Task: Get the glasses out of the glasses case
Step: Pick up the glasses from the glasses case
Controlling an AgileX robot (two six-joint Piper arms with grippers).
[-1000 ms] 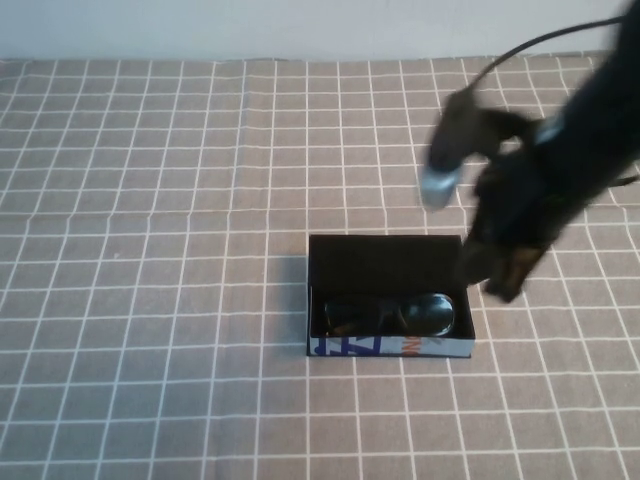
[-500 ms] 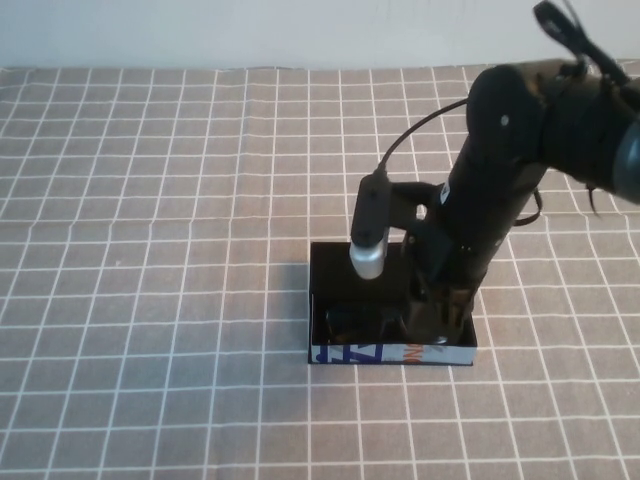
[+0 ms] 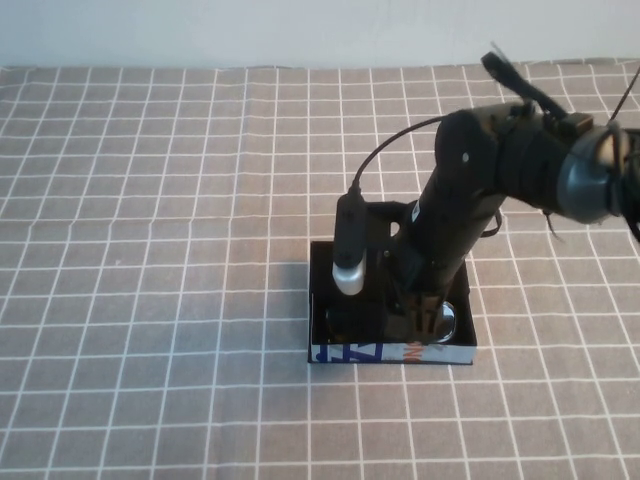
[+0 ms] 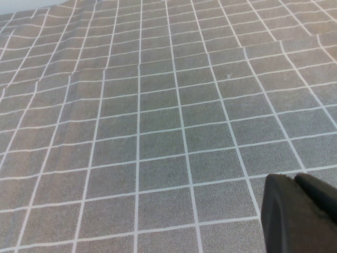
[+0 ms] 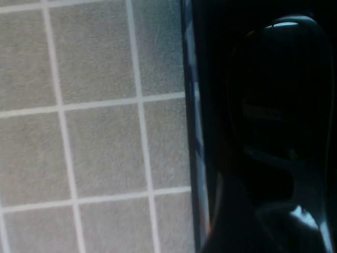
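Observation:
The glasses case (image 3: 345,352), a shallow black box with a white front printed in blue and orange, lies on the checked cloth right of the middle. The glasses (image 3: 448,322) lie inside along its front; one dark lens shows, the rest is hidden by my right arm. My right gripper (image 3: 420,320) is coming down to the case, just above the glasses' middle. In the right wrist view a dark lens (image 5: 274,100) fills the right part of the frame beside the case's front wall (image 5: 194,132). My left gripper (image 4: 296,178) is shut and empty, high over bare cloth, and is out of the high view.
A grey-brown cloth with a white grid (image 3: 150,250) covers the whole table. A pale wall (image 3: 300,30) runs along the far edge. The right arm's wrist camera (image 3: 347,250) hangs over the case's left half.
My right arm swung in from the right and came down toward the case; half a second ago it stood higher over the case's right half, and now it is lower, just above the glasses.

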